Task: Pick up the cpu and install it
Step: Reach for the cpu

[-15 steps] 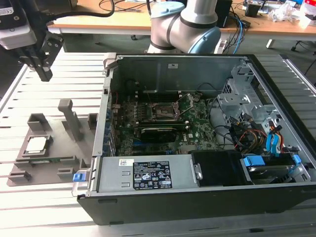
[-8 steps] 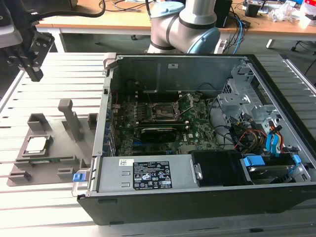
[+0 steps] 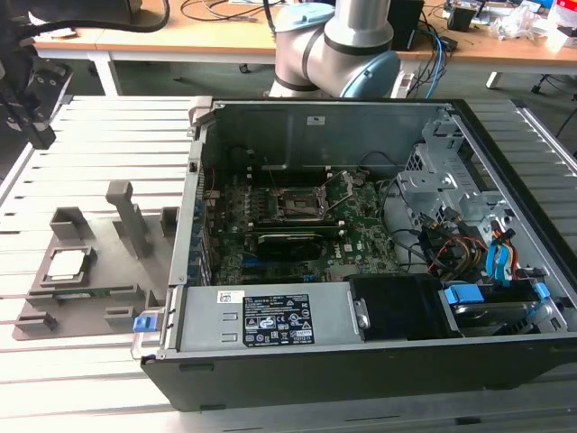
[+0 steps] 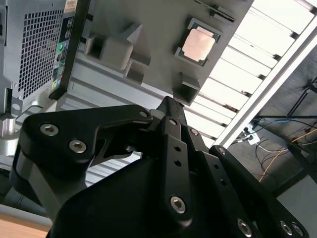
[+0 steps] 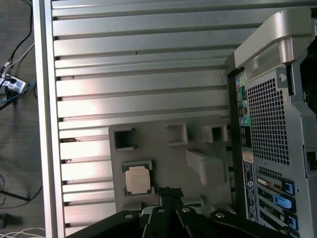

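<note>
The cpu, a small square chip with a pale metal top, lies flat in a pocket of the grey plastic holder on the slatted table, at the exterior view's left. Both wrist views show the cpu from above, with nothing touching it. My black gripper hangs high above the table's back left corner, well apart from the holder. Its fingers are shut together on nothing. The black socket frame sits on the motherboard inside the open computer case.
The holder carries upright grey blocks beside the cpu pocket. The case's side wall stands right next to the holder. The arm's base is behind the case. Cables and drive cages fill the case's right part.
</note>
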Robot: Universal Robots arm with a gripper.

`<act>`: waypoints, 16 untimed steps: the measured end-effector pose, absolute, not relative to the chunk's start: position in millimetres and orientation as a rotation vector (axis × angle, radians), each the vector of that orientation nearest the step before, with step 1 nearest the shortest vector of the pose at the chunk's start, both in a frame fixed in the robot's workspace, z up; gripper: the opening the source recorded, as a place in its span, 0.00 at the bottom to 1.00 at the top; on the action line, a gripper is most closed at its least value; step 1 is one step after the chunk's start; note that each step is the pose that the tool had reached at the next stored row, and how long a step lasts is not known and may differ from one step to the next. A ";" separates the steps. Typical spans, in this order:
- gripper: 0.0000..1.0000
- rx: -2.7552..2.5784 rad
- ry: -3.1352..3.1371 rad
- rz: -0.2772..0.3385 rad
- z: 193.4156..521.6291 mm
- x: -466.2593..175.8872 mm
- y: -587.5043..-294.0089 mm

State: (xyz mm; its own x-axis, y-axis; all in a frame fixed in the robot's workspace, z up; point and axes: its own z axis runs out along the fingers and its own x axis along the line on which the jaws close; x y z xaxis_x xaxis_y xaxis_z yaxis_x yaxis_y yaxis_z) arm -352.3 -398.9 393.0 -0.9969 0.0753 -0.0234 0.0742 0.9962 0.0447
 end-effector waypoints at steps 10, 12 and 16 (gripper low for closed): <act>0.11 0.117 3.114 0.068 392.7 -382.3 -398.9; 0.11 0.117 3.114 0.068 392.7 -384.4 -398.8; 0.11 0.117 3.114 0.068 392.7 -390.0 -398.9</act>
